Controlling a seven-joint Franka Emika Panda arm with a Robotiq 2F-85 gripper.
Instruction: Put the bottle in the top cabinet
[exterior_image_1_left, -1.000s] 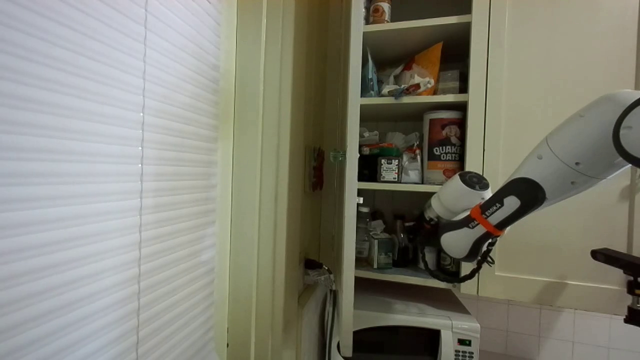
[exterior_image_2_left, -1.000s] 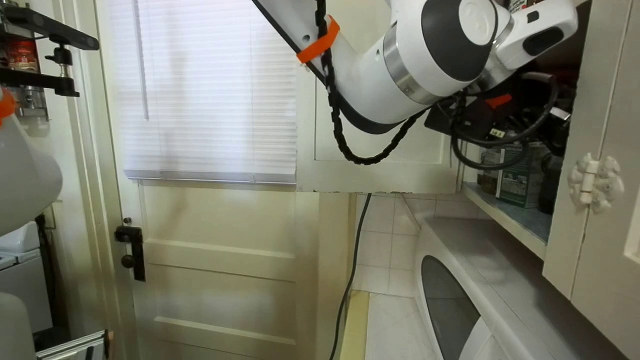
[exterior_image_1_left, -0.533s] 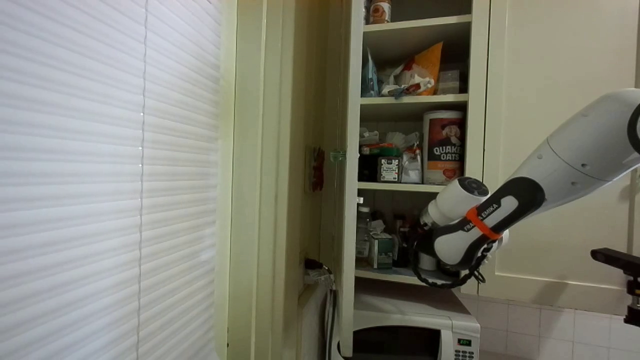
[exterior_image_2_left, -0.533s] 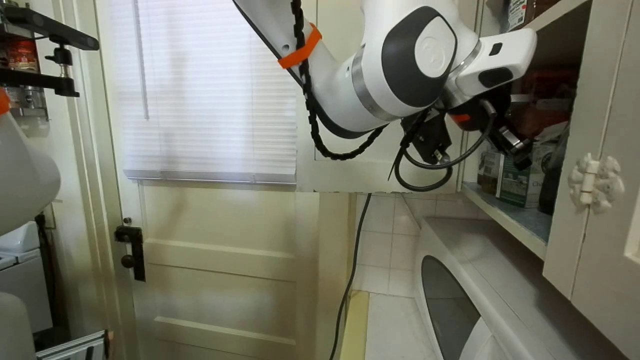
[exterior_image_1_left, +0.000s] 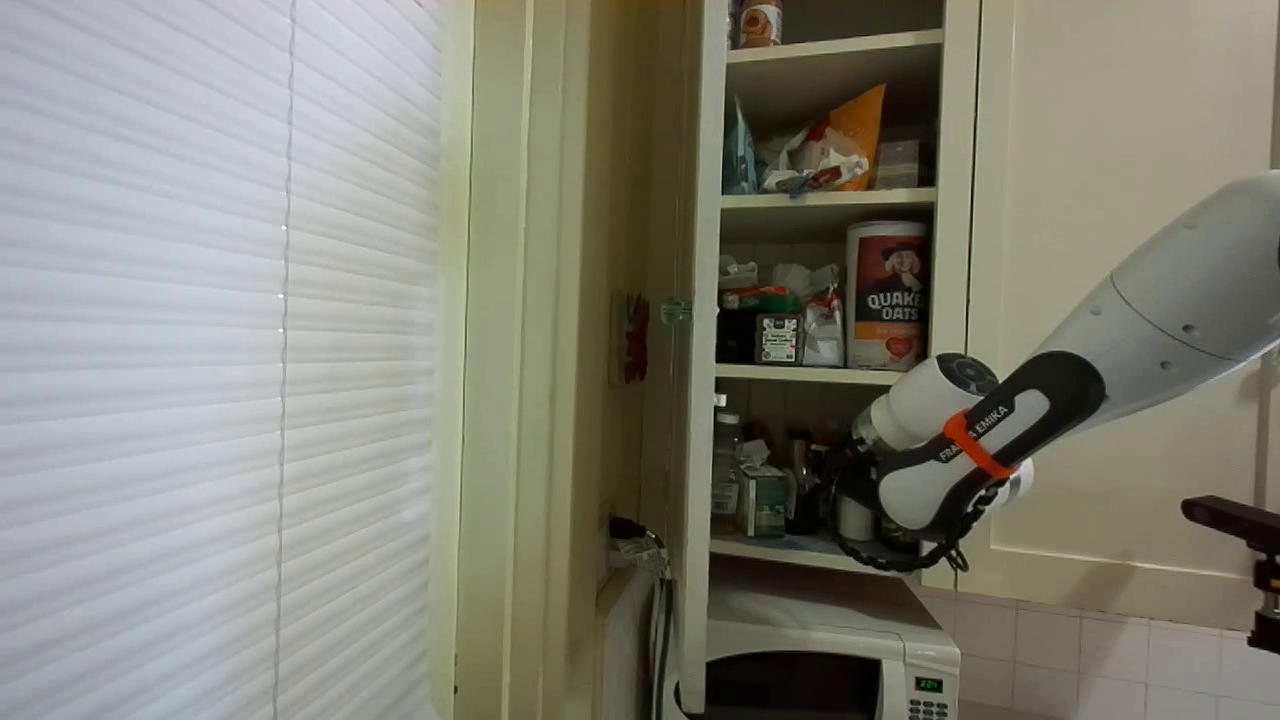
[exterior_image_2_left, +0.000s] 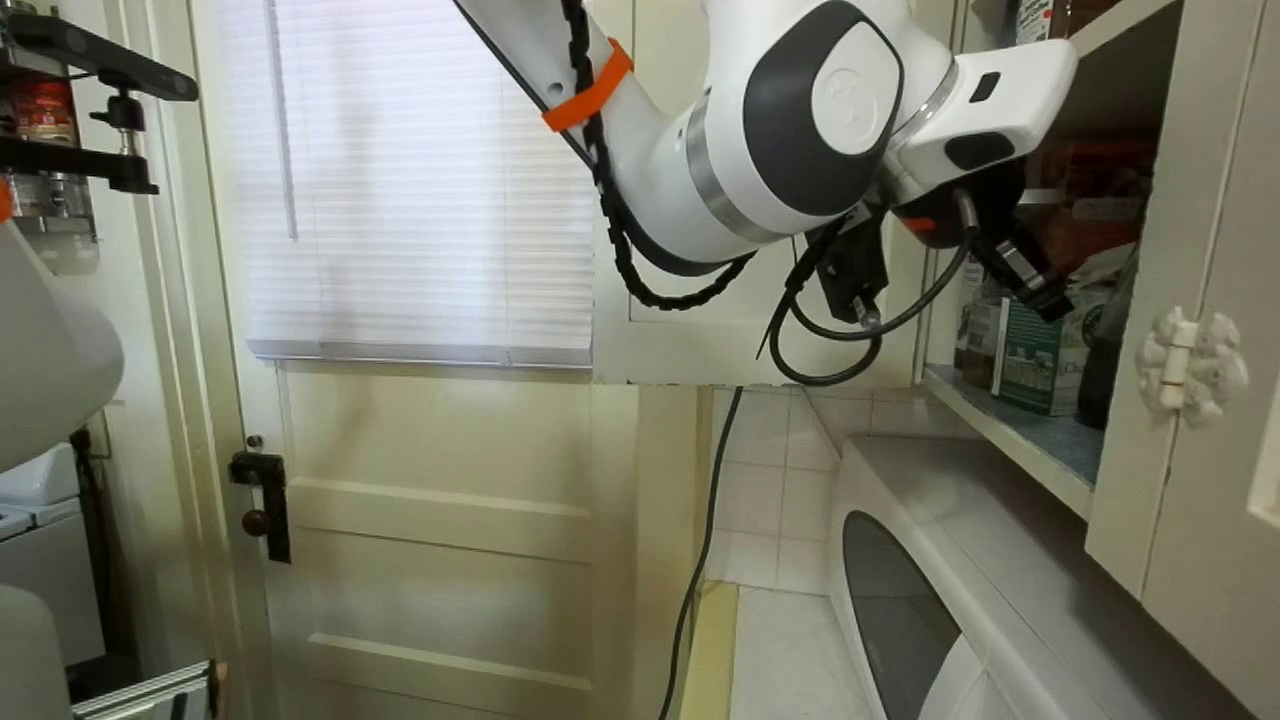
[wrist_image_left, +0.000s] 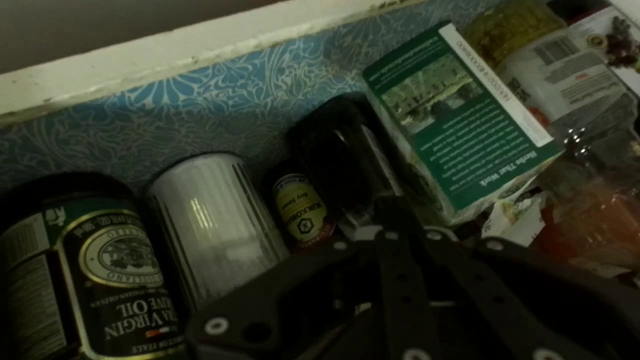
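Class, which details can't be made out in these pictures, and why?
Contents of the dark bottle: too shadowed, wrist view.
Top of the white canister: behind the gripper, wrist view.
Top of the olive oil bottle: cut off by the bottom edge, wrist view.
Digits on the microwave clock: too small and blurred, in an exterior view.

That tall cream-white painted cabinet (exterior_image_1_left: 952, 300) has blue shelf liner (wrist_image_left: 165, 95), pale swirls all over. Inside it's got a green-and-white rectangular cardboard box (wrist_image_left: 460, 130), and under the cabinet there's a boxy white microwave (exterior_image_1_left: 820, 632).
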